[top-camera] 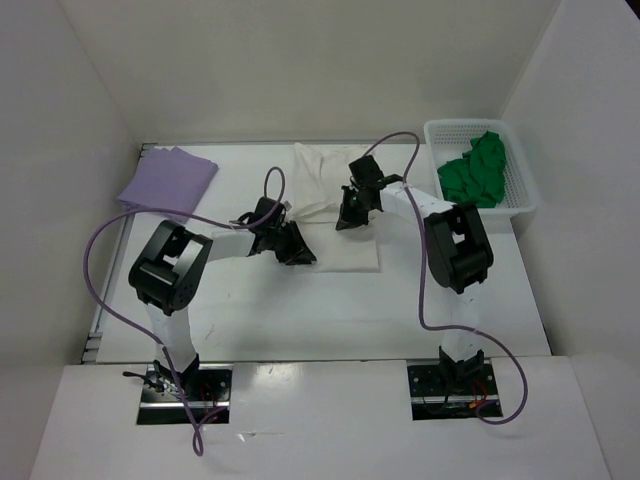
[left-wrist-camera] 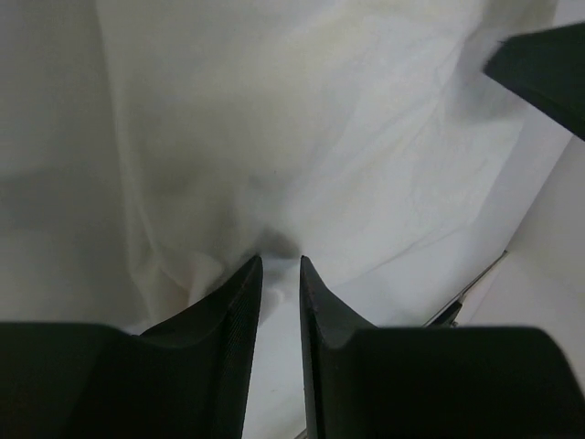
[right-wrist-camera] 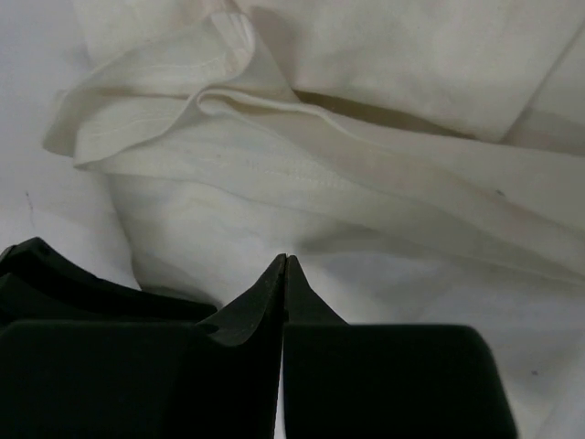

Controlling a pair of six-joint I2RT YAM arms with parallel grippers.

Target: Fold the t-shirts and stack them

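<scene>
The cream white t-shirt [top-camera: 325, 190] lies partly spread at the table's middle back. My left gripper [top-camera: 293, 246] is at its near left edge. In the left wrist view the fingers [left-wrist-camera: 239, 311] stand a narrow gap apart, with a rumpled edge of cream cloth [left-wrist-camera: 302, 137] loose at the tips. My right gripper [top-camera: 352, 212] is over the shirt's middle, its jaws pressed fully together [right-wrist-camera: 286, 260] just above the cream cloth [right-wrist-camera: 302, 183]; no cloth shows between them. The lavender t-shirt [top-camera: 168, 178] lies folded at the far left. The green t-shirt [top-camera: 477, 168] is bunched in the basket.
A white plastic mesh basket [top-camera: 525, 170] stands at the far right corner and holds the green shirt. White walls enclose the table on the left, back and right. A purple cable loops from each arm.
</scene>
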